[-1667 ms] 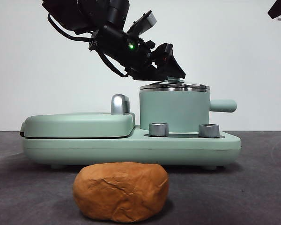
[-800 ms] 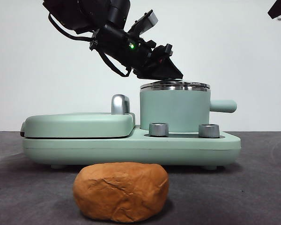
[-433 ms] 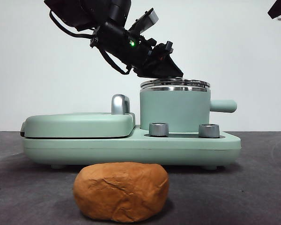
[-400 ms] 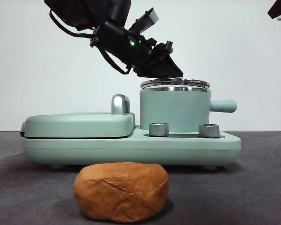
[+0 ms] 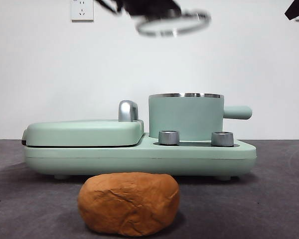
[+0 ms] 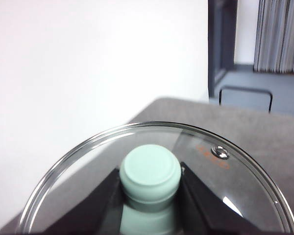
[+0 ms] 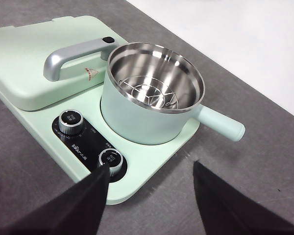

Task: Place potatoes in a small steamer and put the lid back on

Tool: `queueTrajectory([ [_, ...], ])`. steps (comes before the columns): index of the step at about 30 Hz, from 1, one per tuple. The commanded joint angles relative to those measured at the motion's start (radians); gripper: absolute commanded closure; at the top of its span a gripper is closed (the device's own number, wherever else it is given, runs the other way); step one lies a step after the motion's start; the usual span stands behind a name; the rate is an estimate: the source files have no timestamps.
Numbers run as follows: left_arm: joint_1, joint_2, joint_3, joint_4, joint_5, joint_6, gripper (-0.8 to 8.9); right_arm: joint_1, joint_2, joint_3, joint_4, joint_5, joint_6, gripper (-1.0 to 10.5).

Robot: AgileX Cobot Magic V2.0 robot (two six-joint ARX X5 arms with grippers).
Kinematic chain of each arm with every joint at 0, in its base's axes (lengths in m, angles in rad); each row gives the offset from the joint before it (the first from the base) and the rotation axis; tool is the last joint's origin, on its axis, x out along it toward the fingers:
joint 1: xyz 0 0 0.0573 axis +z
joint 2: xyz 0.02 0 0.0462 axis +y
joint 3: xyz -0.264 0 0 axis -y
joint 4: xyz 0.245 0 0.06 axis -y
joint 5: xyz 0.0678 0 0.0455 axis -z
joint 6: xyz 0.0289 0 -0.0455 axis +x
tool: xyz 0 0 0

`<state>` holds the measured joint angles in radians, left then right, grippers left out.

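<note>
On the table in front of the cooker: potato [image 5: 128, 203] is lying untouched | steamer [image 5: 185, 115] is sitting uncovered on its base, rack showing inside | lid [image 5: 173, 23] is hanging high above it, left gripper [image 6: 150, 196] pinching its knob | right gripper [image 7: 149, 200] is hovering half open, holding nothing.

Lid [image 5: 173, 22] blurred; left gripper [image 5: 148, 6] seemingly cropped.
</note>
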<state>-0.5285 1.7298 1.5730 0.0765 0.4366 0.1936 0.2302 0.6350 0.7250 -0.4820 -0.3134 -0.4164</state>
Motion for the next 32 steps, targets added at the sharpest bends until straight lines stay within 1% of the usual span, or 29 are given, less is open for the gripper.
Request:
queueTrajectory([
  [1,0.01,-0.06,0.033,-0.058,0.004,-0.028,7.99,0.005,0.004,0.017,0.01,0.0,-0.006,6.8],
  [9,0.052,-0.257,0.032,-0.257,-0.003,-0.015,7.96,0.005,0.004,0.017,0.01,0.0,-0.006,6.8],
  [13,0.064,-0.349,0.031,-0.374,-0.049,0.026,7.96,0.005,0.004,0.017,0.011,0.0,-0.007,6.8],
  [16,0.064,-0.42,0.018,-0.447,-0.059,0.053,7.96,0.005,0.004,0.017,0.011,0.0,-0.006,6.8],
  [23,0.064,-0.6,-0.09,-0.545,-0.125,0.055,7.96,0.005,0.004,0.017,0.018,-0.001,-0.006,6.8],
  [25,0.064,-0.659,-0.148,-0.55,-0.139,0.045,7.96,0.005,0.004,0.017,0.018,-0.001,-0.006,6.8],
  [32,0.064,-0.886,-0.374,-0.556,-0.209,-0.048,7.96,0.011,0.004,0.017,0.017,-0.002,-0.006,6.8],
])
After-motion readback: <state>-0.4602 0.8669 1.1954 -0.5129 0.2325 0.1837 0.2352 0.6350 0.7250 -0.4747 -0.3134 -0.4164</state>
